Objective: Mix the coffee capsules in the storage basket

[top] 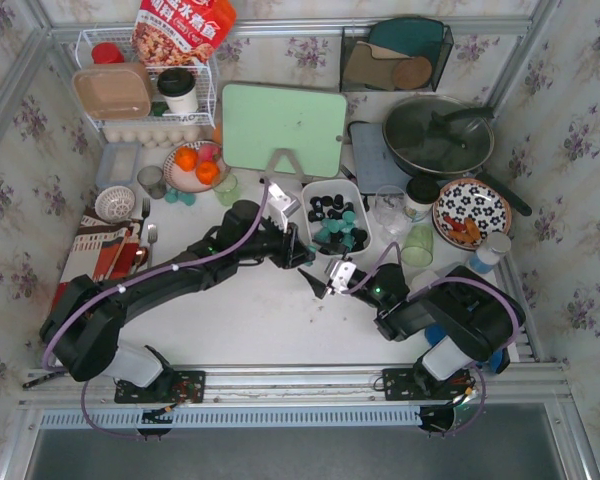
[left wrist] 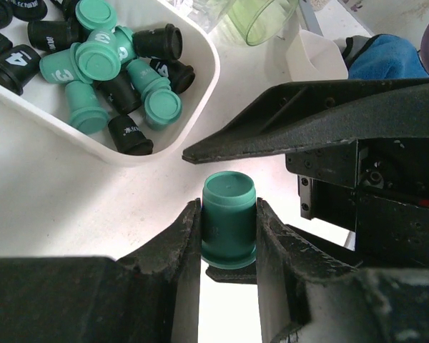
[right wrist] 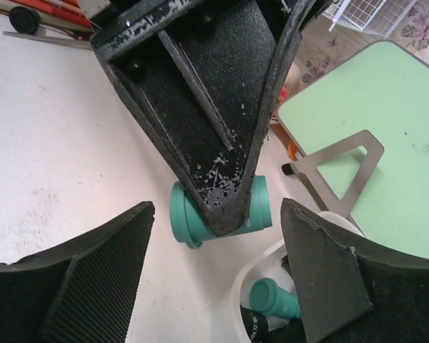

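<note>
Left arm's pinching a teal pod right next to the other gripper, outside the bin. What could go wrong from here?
The open right gripper sits very close to the left gripper; a small move could collide them or knock the teal capsule loose. The capsule is beside the storage basket, not over it, so a drop would likely land on the table.

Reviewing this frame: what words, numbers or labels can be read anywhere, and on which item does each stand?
"4": on a black capsule at the left end of the storage basket, left wrist view.
"3": on a teal capsule next to it.
White print on a second black capsule: too small to read.
Large characters on the red bag at the back of the table: too blurred to read.
</note>
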Available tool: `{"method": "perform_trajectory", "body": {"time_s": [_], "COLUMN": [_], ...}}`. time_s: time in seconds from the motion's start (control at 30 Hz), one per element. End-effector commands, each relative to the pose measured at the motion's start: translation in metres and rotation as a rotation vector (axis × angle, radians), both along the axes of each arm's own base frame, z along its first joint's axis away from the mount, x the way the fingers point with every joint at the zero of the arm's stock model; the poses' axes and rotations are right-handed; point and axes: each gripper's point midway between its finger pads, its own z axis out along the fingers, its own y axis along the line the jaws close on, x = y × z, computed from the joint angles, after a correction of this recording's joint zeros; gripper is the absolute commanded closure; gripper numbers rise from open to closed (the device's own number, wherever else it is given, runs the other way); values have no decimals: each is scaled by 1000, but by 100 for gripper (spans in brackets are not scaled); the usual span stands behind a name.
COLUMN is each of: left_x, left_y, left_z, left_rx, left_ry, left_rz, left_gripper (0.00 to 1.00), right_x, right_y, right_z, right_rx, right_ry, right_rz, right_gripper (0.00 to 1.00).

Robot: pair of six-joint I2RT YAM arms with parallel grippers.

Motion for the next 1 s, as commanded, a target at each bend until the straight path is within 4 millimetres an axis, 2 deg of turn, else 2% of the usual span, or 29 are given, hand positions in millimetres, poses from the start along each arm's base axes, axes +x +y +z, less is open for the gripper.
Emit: {"method": "perform_trajectory", "body": {"time_s": [0.0,0.17,0.37,0.47,0.57,0.6,0.7,0.73,0.87,0.97], "left_x": [0,-2,-1,0,-1,0,4,2,16,28], "left_y": [-4,-3,-2,-3,-2,-2,3,6,33,66], "left_z": [8,8,5,9,13,15,14,27,35,41], "left_rx": [-15,-7,3,-7,-14,-16,-11,-34,0,61], "left_ry": [-37,-35,-32,-39,-40,-41,-37,-62,-128,-182], "left_rz": [-17,-20,-10,-6,-1,6,46,56,209,373], "left_gripper": [81,81,81,81,79,76,54,49,36,32], "right_x": [-4,-5,-8,-7,-7,-7,0,3,25,44], "right_y": [-14,-16,-11,-10,-9,-9,-11,-11,-19,-27], "right_z": [74,74,73,68,67,67,65,63,46,34], "right_rx": [179,163,141,117,111,110,104,99,69,72], "right_ry": [-258,-275,-277,-269,-267,-267,-254,-242,-161,-60], "right_rz": [-54,-61,-28,-25,-19,-22,-55,-68,-174,-265], "right_gripper": [21,23,41,53,61,62,64,65,66,65]}}
